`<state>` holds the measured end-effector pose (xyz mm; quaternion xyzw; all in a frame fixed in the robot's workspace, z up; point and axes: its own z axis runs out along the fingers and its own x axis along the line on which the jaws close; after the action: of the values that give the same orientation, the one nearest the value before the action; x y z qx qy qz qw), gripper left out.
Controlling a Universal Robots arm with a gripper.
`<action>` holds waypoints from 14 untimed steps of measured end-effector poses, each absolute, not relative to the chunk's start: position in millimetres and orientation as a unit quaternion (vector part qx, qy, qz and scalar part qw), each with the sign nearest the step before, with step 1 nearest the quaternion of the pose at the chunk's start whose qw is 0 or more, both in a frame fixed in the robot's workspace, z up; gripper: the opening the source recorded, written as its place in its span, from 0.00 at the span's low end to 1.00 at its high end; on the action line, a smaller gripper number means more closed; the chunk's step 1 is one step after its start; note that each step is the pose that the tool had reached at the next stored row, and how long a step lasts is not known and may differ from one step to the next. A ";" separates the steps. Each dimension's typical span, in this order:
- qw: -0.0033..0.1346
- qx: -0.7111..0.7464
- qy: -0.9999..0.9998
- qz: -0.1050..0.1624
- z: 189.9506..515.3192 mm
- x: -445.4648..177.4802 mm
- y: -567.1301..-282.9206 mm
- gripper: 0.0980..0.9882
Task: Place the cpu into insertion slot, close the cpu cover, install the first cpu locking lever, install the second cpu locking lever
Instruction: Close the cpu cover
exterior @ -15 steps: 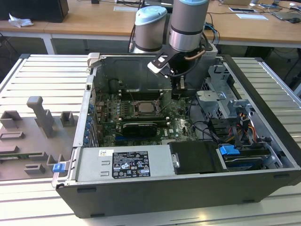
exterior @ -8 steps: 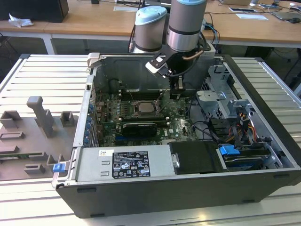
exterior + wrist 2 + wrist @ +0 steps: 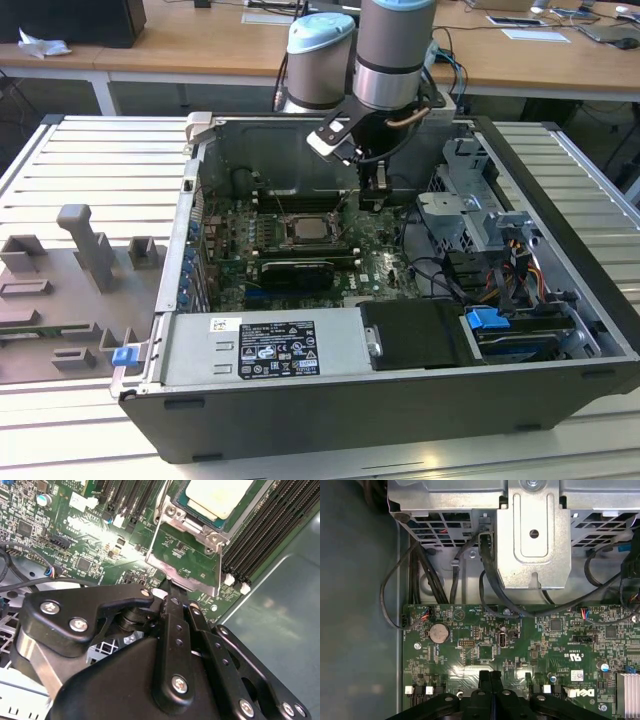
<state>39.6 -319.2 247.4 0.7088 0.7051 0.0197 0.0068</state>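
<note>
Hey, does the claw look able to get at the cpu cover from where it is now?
Probably yes: the shut claw sits right at the free edge of the open cpu cover, with nothing between them.

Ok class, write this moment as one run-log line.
cpu: in insertion slot | cpu cover: open | gripper: shut, at cover's free edge

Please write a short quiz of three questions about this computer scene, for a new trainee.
1. True or false: the cpu lies in the insertion slot.
2. The cpu cover is: A) flat on the chip, B) swung open, off the chip, C) missing.
3. What do the shut fingers of the gripper touch?

Key: 1 true; 2 B; 3 the free edge of the cpu cover.
</note>
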 end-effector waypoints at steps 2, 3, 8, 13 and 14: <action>0.007 0.709 0.705 0.020 247.4 39.0 -319.2 0.01; 0.007 0.709 0.705 0.020 247.4 38.7 -319.2 0.01; 0.007 0.709 0.705 0.020 247.4 37.7 -319.2 0.01; 0.007 0.709 0.705 0.020 247.4 31.0 -319.2 0.01; 0.007 0.709 0.705 0.020 247.4 29.9 -319.2 0.01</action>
<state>29.9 -319.2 247.4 0.7088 0.7051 0.0198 0.0068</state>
